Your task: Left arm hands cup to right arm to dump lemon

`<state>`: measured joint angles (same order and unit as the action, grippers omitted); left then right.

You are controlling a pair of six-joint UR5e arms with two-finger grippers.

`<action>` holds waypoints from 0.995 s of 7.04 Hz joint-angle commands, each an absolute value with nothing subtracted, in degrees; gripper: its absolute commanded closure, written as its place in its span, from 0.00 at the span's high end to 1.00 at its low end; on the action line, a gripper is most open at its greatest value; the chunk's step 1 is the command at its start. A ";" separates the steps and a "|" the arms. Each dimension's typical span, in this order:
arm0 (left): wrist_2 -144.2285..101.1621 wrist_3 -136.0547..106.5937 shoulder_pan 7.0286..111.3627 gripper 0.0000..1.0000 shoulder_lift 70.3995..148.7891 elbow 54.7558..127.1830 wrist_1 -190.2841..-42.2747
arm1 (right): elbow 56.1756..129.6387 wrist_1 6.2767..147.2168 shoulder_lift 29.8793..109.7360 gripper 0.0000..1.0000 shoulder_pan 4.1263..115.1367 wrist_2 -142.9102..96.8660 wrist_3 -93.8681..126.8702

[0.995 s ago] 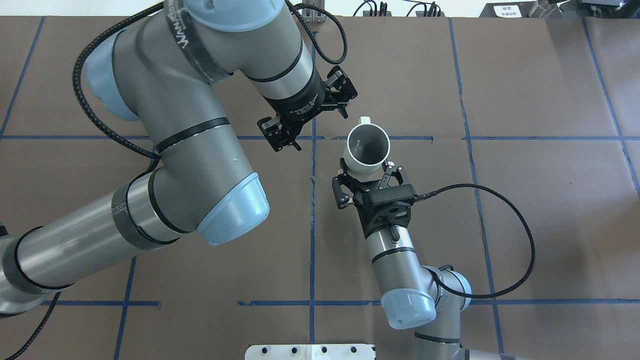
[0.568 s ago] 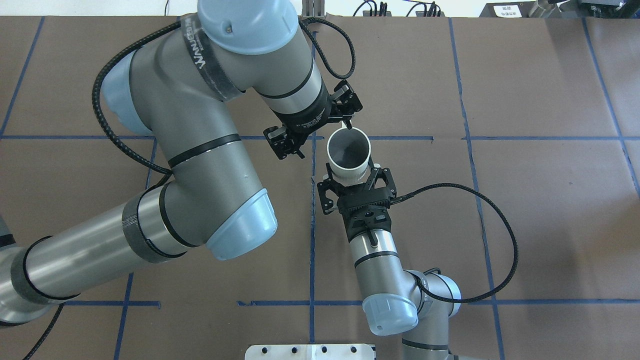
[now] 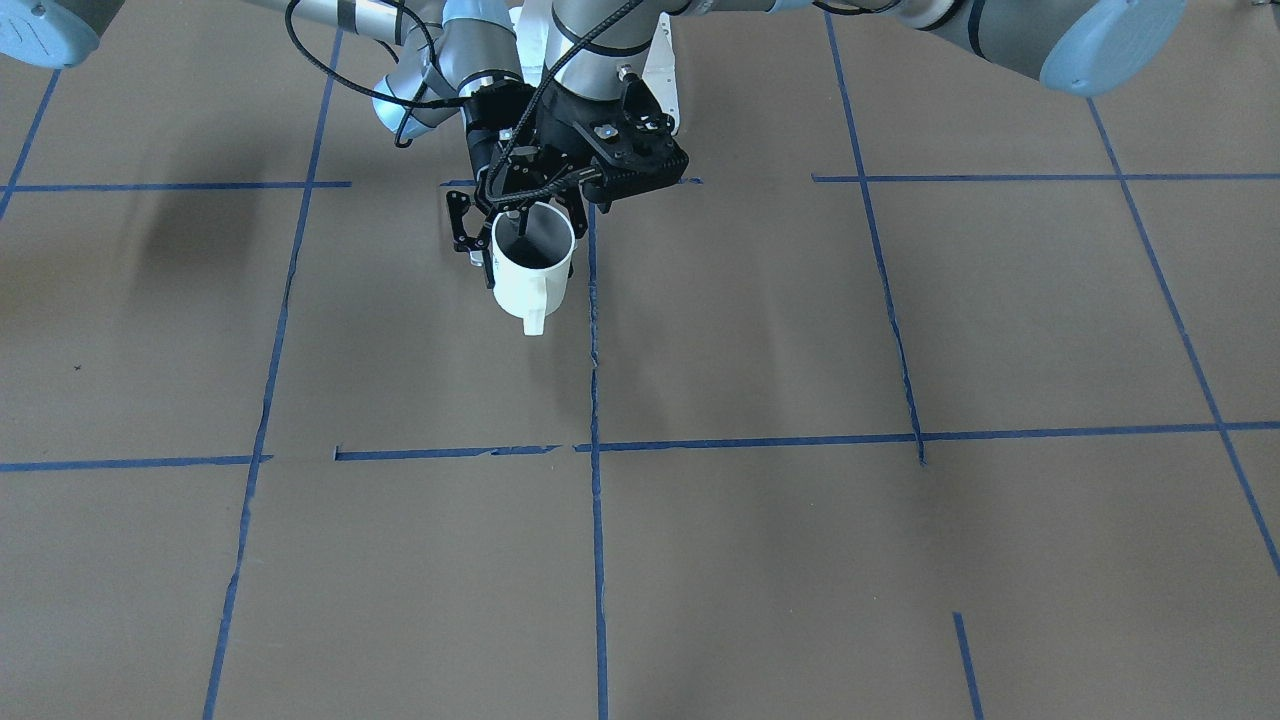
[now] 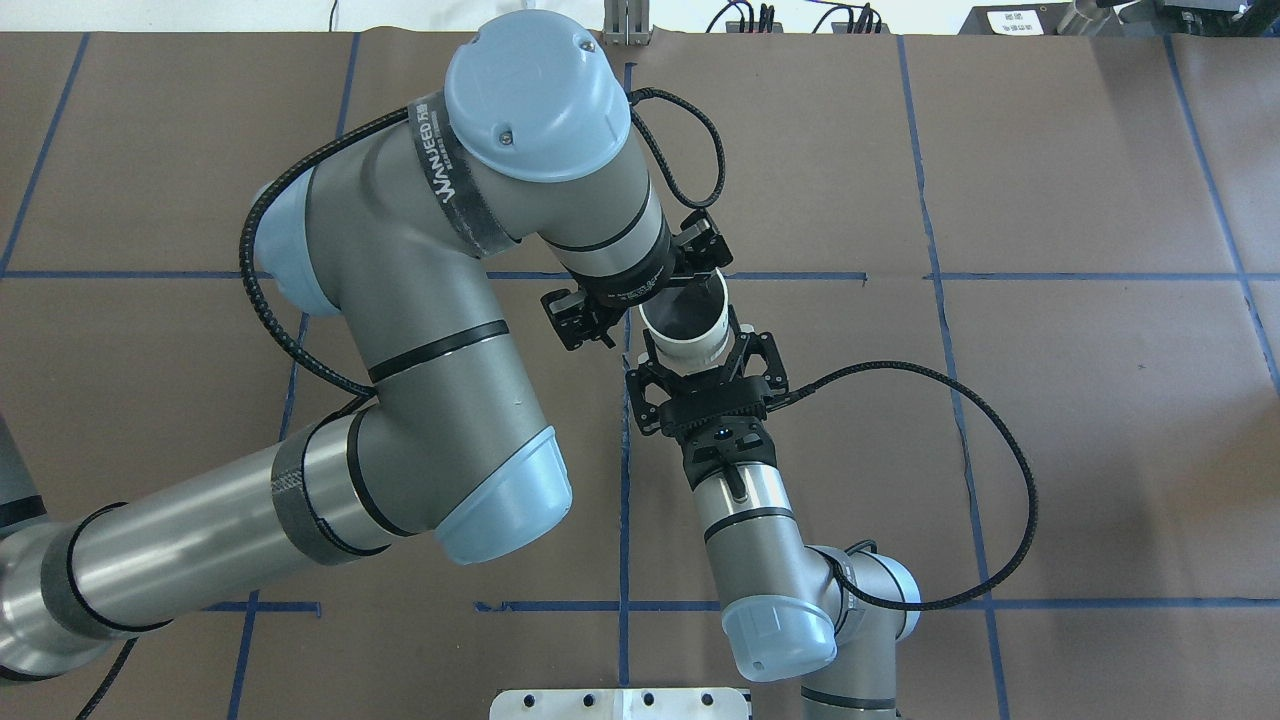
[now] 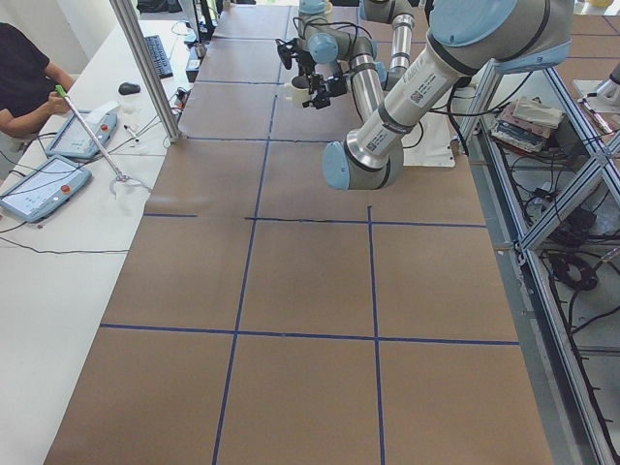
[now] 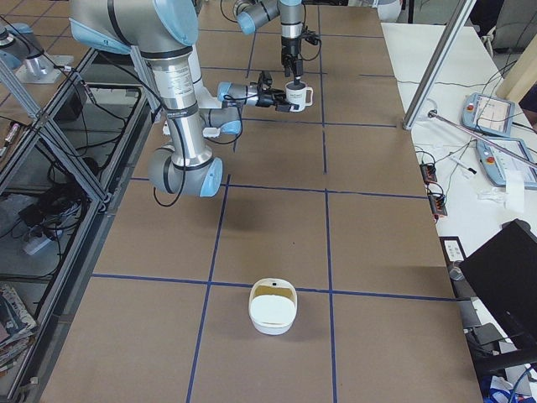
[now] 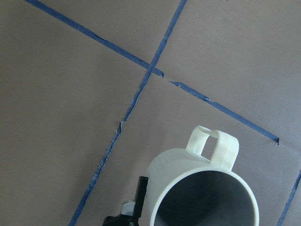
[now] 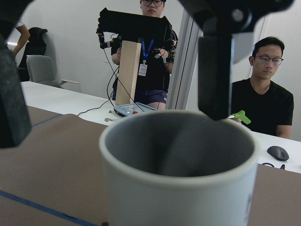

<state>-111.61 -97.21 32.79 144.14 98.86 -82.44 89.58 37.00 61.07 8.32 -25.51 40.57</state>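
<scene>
The white cup (image 4: 690, 343) is upright above the table, gripped around its lower body by my right gripper (image 4: 702, 362). Its grey inside shows in the right wrist view (image 8: 178, 155) and the left wrist view (image 7: 202, 193), and no lemon shows in it. The handle (image 3: 534, 318) points away from the robot. My left gripper (image 4: 648, 300) is open right over the cup's mouth. One of its fingers (image 8: 214, 70) hangs above the far rim and the other stands outside the cup. The lemon is in no view.
A white bowl-like container (image 6: 273, 306) sits on the brown table far toward the robot's right end. Blue tape lines (image 3: 595, 450) cross the table. Operators with tablets (image 5: 44, 179) are at the white bench beyond the far edge.
My right gripper has carried the cup left and slightly toward the robot. My left arm has come down, so its open fingers now stand over the cup's mouth.
</scene>
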 commanded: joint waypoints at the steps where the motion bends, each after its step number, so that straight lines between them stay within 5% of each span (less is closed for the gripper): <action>1: -111.18 -96.94 32.52 0.87 143.53 98.79 -82.44 | 90.35 37.00 61.35 0.49 7.74 -25.14 40.17; 3: -111.18 -96.24 32.52 0.86 143.18 98.79 -82.44 | 91.05 36.91 61.70 0.50 7.12 -23.74 40.17; 4: -111.27 -96.24 32.52 0.76 143.17 98.79 -82.35 | 91.84 36.91 61.79 0.50 6.68 -23.56 40.17; 6: -111.27 -96.24 32.52 0.21 142.65 99.05 -82.27 | 92.02 36.91 61.87 0.52 6.50 -23.38 40.08; 7: -111.36 -96.24 32.61 0.00 142.65 99.49 -82.18 | 91.93 36.83 61.87 0.84 6.33 -23.38 40.08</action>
<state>-111.29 -96.25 32.56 142.81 99.08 -82.26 91.94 36.89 61.85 6.50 -23.44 40.11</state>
